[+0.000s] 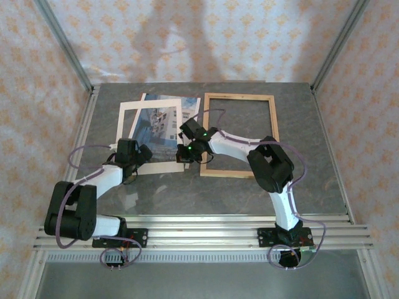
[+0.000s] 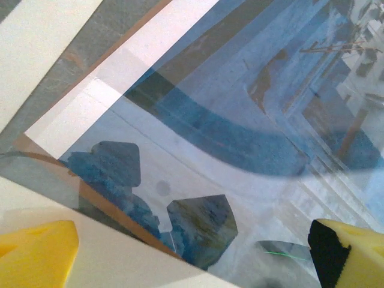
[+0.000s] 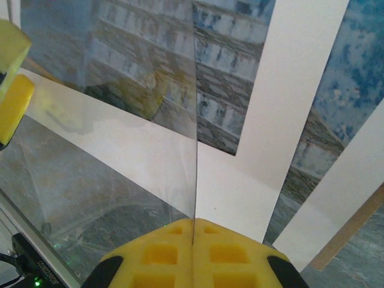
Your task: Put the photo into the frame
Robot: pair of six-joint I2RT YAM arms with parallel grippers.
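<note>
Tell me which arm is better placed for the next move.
Right, probably: the right gripper is shut on the edge of a thin clear sheet lying over the photo, next to the frame. The left gripper is open above the photo, holding nothing.

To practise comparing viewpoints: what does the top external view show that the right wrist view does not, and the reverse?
Top external, not right wrist: the light wooden frame, lying empty on the table. Right wrist, not top external: how the right end effector is shut on the edge of a clear sheet. Both: the photo under the cream mat.
</note>
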